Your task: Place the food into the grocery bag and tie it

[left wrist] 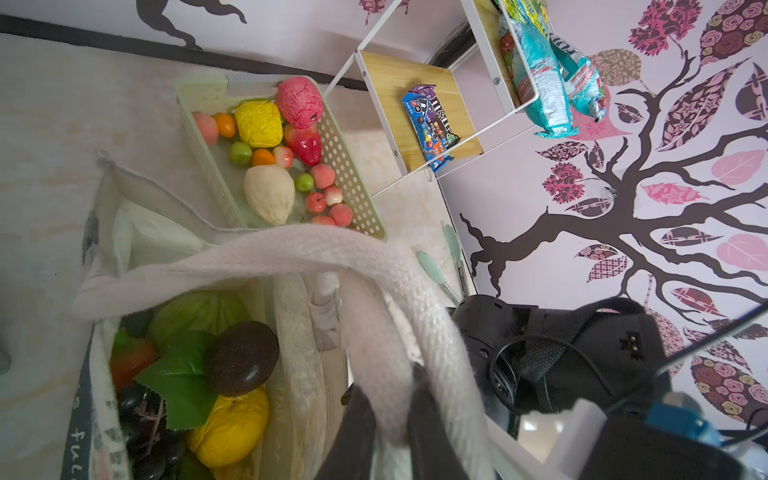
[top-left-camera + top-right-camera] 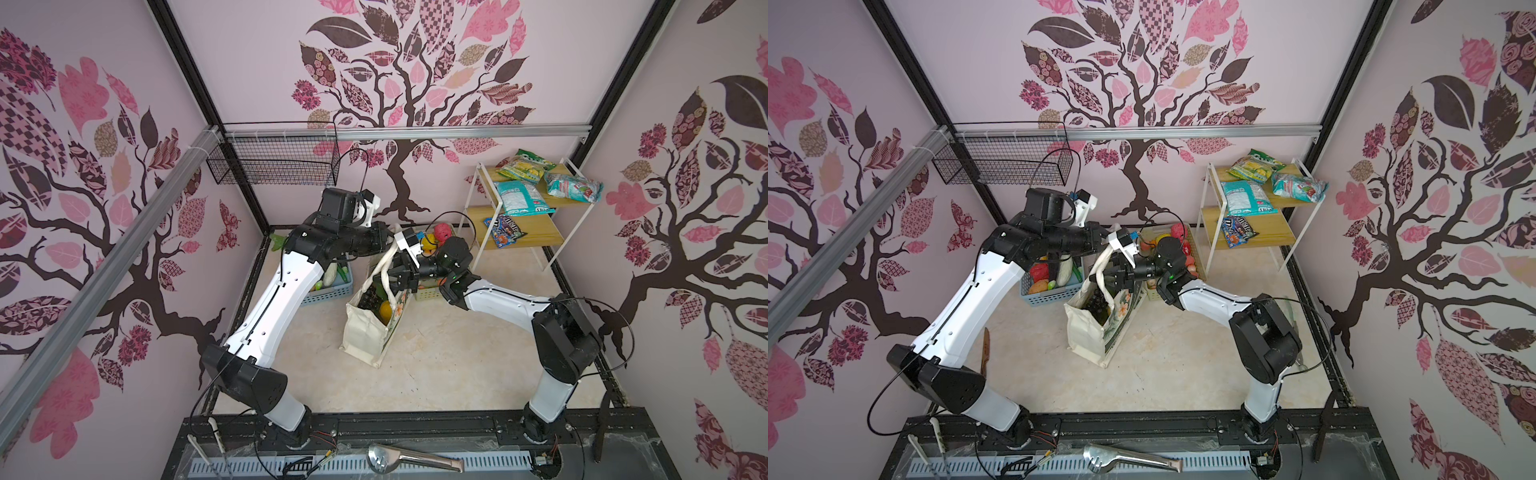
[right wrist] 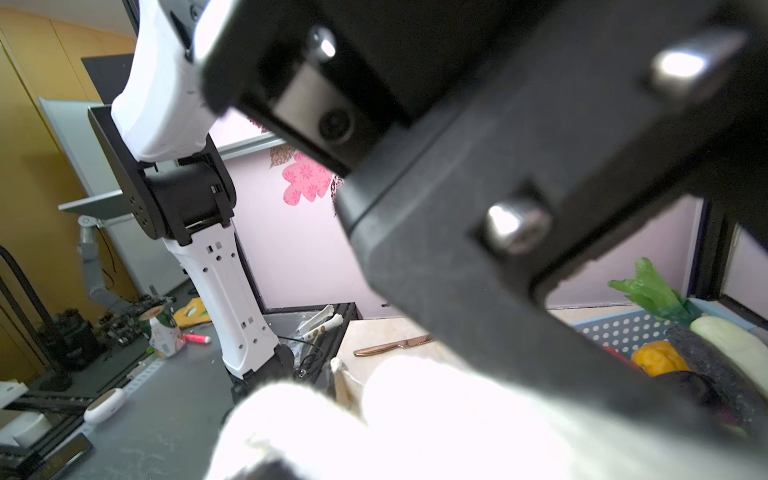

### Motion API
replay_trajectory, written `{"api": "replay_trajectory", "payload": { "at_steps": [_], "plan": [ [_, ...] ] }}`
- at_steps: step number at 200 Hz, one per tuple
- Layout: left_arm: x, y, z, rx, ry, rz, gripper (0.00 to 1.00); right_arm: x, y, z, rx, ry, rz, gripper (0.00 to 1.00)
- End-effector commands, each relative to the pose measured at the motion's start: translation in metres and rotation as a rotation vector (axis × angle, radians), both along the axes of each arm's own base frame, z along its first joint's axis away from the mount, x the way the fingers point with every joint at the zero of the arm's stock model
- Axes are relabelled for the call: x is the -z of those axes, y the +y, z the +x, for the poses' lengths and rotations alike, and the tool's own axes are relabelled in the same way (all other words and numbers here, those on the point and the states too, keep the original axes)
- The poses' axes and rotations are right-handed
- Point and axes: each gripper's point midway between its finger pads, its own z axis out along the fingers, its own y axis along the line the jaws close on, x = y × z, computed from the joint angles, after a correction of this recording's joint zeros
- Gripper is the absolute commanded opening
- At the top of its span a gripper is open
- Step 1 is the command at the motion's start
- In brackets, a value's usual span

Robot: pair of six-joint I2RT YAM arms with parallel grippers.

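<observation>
Lower centre, left gripper [image 1: 388, 395] fingers pinch a strap [image 1: 316, 253] of the grocery bag [image 1: 299, 374], lifted for tying over the food [image 1: 243, 357]; right gripper [image 2: 397, 272] fingers: cannot tell.

Grocery bag [image 1: 299, 374] lettering [image 1: 79, 442] cut off at edge, strap [image 3: 415, 415] blurred white

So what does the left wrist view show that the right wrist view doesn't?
Only left wrist: inside the bag, cabbage, dark fruit and yellow fruit; the beige basket; the shelf with snacks; the left gripper shut on a strap. Only right wrist: the blue basket, a knife, the left arm. Both: the strap.
</observation>
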Motion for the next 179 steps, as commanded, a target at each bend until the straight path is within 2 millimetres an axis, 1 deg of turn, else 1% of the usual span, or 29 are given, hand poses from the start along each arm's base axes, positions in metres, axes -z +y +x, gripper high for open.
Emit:
{"api": "replay_trajectory", "payload": {
  "at_steps": [1,21,36,55,77,93,110,145,163,179],
  "plan": [
    [0.001,0.006,-0.005,-0.009,-0.018,0.012,0.13,-0.014,-0.001,0.005,0.059,0.0,0.047,0.26],
    [0.002,0.014,-0.005,-0.027,-0.017,0.013,0.13,-0.009,-0.004,0.008,0.108,0.028,0.022,0.19],
    [0.005,0.021,-0.005,-0.044,-0.011,0.009,0.12,-0.006,-0.008,0.014,0.178,0.056,0.015,0.09],
    [0.006,0.033,-0.006,-0.066,-0.005,-0.013,0.12,0.002,-0.016,0.028,0.301,0.11,-0.011,0.05],
    [0.009,0.043,-0.009,-0.083,-0.003,-0.018,0.11,0.012,-0.03,0.046,0.466,0.196,-0.046,0.03],
    [0.011,0.049,-0.013,-0.093,-0.003,-0.016,0.11,0.021,-0.046,0.061,0.607,0.278,-0.065,0.02],
    [0.017,0.053,-0.017,-0.104,-0.002,-0.005,0.11,0.03,-0.061,0.071,0.722,0.349,-0.082,0.02],
    [0.033,0.064,-0.025,-0.133,0.015,0.009,0.1,0.047,-0.089,0.085,0.906,0.495,-0.089,0.0],
    [0.042,0.072,-0.029,-0.151,0.03,0.016,0.1,0.047,-0.11,0.089,1.004,0.543,-0.03,0.0],
    [0.052,0.082,-0.033,-0.173,0.05,0.019,0.1,0.043,-0.125,0.088,1.061,0.572,0.024,0.0]
  ]
}}
